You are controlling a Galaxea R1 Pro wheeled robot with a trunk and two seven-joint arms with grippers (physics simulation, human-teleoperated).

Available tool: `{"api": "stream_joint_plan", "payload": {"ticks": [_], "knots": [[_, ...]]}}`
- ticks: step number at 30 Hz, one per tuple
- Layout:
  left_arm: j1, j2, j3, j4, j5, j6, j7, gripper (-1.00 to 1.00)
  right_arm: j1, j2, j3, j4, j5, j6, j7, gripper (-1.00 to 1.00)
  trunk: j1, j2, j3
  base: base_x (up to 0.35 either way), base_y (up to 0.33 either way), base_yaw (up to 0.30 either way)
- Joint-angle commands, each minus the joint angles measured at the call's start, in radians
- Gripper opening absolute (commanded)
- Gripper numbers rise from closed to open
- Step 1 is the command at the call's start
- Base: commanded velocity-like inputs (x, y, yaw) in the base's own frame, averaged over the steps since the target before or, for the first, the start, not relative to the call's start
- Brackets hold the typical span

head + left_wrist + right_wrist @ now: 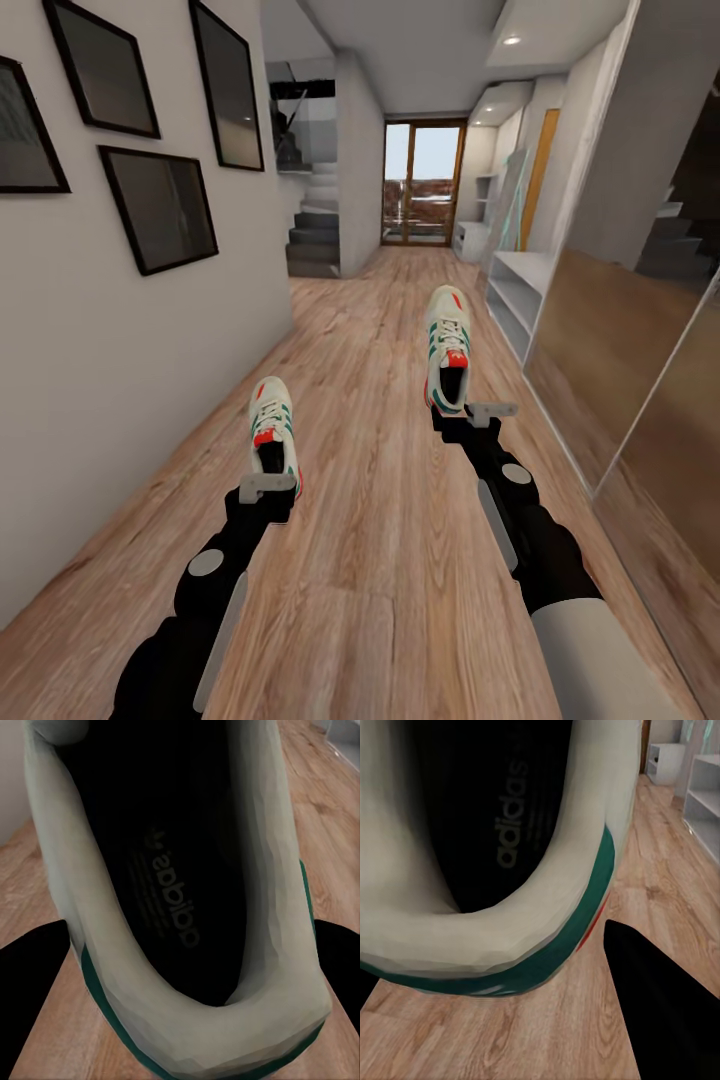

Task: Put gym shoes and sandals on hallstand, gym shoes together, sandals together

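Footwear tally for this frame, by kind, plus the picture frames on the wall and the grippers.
Gym shoes: 2, one held by the left gripper, one by the right gripper
Sandals: 0 in view
Picture frames on the left wall: 4, the lowest at
Grippers: 2
Total: 8

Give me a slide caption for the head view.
Each end effector carries a gym shoe down the corridor toward the hallstand.

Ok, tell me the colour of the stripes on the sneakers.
Green, on white sneakers; clearest in the head view.
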Motion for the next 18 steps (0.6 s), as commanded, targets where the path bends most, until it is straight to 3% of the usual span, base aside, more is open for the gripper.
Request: {"api": "stream_joint_plan", "payload": {"ticks": [1,18], "knots": [[0.000,0.000,-0.002,-0.001,-0.005,0.006,0.005,-1.00,0.000,0.000,0.000,-0.001,-0.002,0.006,0.000,-1.00,0.000,0.000,-0.001,0.344,0.000,-0.003],[0.000,0.000,-0.002,-0.001,-0.005,0.006,0.005,-1.00,0.000,0.000,0.002,0.000,-0.002,0.005,0.000,-1.00,0.000,0.000,0.001,0.345,0.000,-0.025]]}}
